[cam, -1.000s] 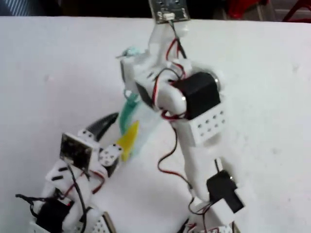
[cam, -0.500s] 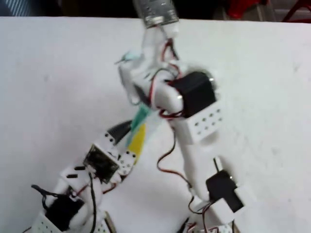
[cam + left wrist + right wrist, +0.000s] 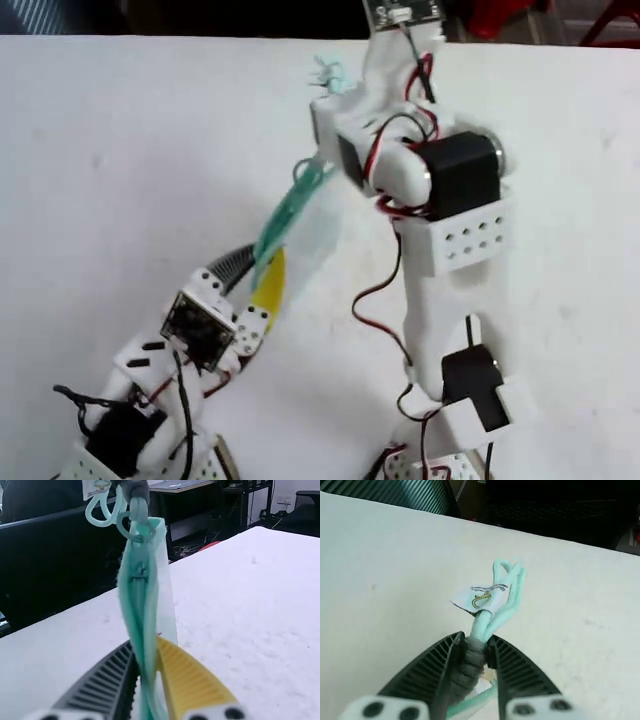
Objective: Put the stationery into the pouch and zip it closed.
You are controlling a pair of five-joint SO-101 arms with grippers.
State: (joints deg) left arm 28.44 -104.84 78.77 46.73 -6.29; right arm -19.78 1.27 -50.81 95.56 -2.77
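Left gripper (image 3: 145,652): closed on one end of the pouch (image 3: 162,580). Its black finger (image 3: 102,680) and yellow finger (image 3: 187,680) press the mint edge from either side.

Right gripper (image 3: 475,642): closed on the grey pull (image 3: 470,662) at the pouch's opposite end, with both black fingers tight against it.

Pouch: a narrow mint and translucent strip stretched taut between the two grippers. What lies inside cannot be told.

Left wrist view: looks along the pouch. It shows the metal zipper slider (image 3: 140,570) close to the end the right gripper holds, and the mint zipper tape running from the slider back to the left gripper. The grey pull (image 3: 134,487) sits beyond the slider.

Right wrist view: shows what lies past the pull, away from the pouch. There are loops of mint cord (image 3: 507,587) and a small white tag (image 3: 480,597) where the cord meets the pull. The pouch body is a sliver of mint beneath the fingers.

High view: shows the whole span. The left gripper (image 3: 252,272) is at the near end of the pouch (image 3: 290,210). The white right arm (image 3: 440,250) crosses over beside the far end, and the cord loops (image 3: 328,72) stick out beyond that end.

Table (image 3: 120,150): a white surface under the pouch on all sides. Whether the pouch touches it cannot be told.
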